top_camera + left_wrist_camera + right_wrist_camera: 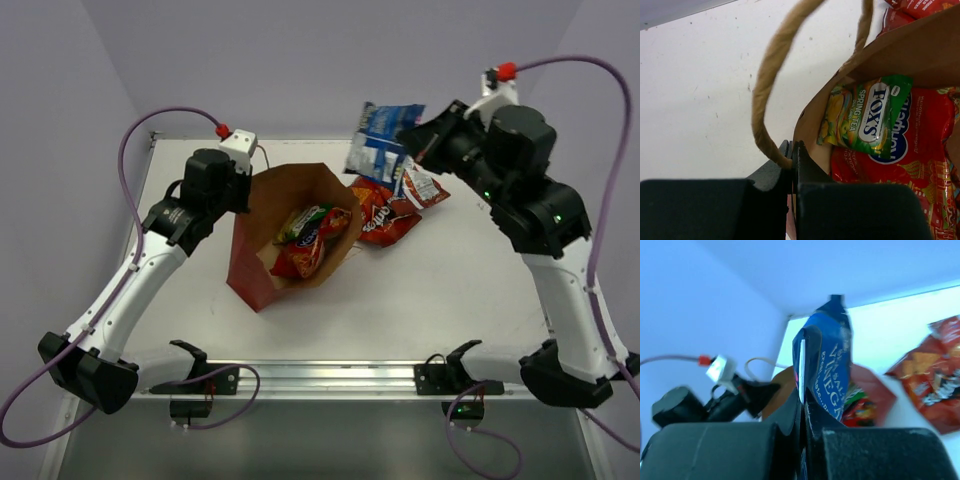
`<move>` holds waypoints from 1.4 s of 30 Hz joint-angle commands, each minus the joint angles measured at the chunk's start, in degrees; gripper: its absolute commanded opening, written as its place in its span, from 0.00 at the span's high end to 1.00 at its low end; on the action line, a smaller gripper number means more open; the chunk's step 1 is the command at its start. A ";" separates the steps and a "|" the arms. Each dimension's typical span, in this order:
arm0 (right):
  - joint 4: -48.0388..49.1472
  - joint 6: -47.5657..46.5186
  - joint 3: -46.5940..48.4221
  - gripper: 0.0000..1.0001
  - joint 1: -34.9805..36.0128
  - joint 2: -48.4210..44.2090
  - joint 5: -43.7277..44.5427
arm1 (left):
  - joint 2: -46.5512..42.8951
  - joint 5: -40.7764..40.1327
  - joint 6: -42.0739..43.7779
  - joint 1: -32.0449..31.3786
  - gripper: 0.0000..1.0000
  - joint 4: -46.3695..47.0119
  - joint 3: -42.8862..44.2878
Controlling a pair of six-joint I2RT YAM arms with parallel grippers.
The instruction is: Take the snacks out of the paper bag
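The red-brown paper bag (262, 262) stands open at mid-table, with a green-yellow snack (303, 221) and a red snack (305, 252) inside. My left gripper (247, 190) is shut on the bag's left rim beside a cord handle (771, 90); the green-yellow snack (867, 115) and the red snack (910, 170) show in the left wrist view. My right gripper (412, 140) is shut on the blue-white snack (381, 140) and holds it above the table at the back; it shows in the middle of the right wrist view (827, 370). Two red snacks (385, 212) (424, 185) lie right of the bag.
The table's back edge and the wall are close behind the right gripper. The left arm (715, 400) and the bag (875, 395) show blurred in the right wrist view, with a red snack (935, 385) on the table at right.
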 commanded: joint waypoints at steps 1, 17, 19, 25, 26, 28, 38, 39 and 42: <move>0.08 -0.47 -7.70 1.00 -8.04 -5.71 6.59 | -2.06 -2.89 -0.50 0.41 1.00 2.93 0.09; 13.25 5.95 -20.06 1.00 -47.09 13.15 -5.07 | -1.36 -3.06 -0.85 0.49 1.00 2.84 0.36; 16.41 7.62 -14.89 1.00 -47.97 20.10 -9.47 | -1.27 -3.59 -0.94 0.41 1.00 2.67 0.53; 32.23 17.18 -16.08 1.00 -48.67 27.06 -12.46 | -1.09 -3.86 -1.20 0.41 1.00 1.79 1.33; 33.64 18.17 -17.13 1.00 -48.85 27.41 -12.47 | -1.09 -3.94 -1.29 0.41 1.00 1.44 1.33; 36.81 18.70 -20.99 1.00 -48.94 28.29 -12.21 | -1.18 -4.21 -1.47 0.41 1.00 1.26 1.24; 29.29 19.67 -43.68 0.95 -49.29 21.99 -5.55 | -2.15 -4.03 -1.64 0.41 1.00 1.70 0.27; 28.39 19.58 -46.30 0.92 -49.37 20.84 -4.66 | -2.15 -3.94 -1.64 0.41 1.00 1.79 0.27; 24.62 18.36 -50.44 0.73 -49.38 15.23 -0.20 | -2.33 -3.77 -1.55 0.41 1.00 1.87 0.27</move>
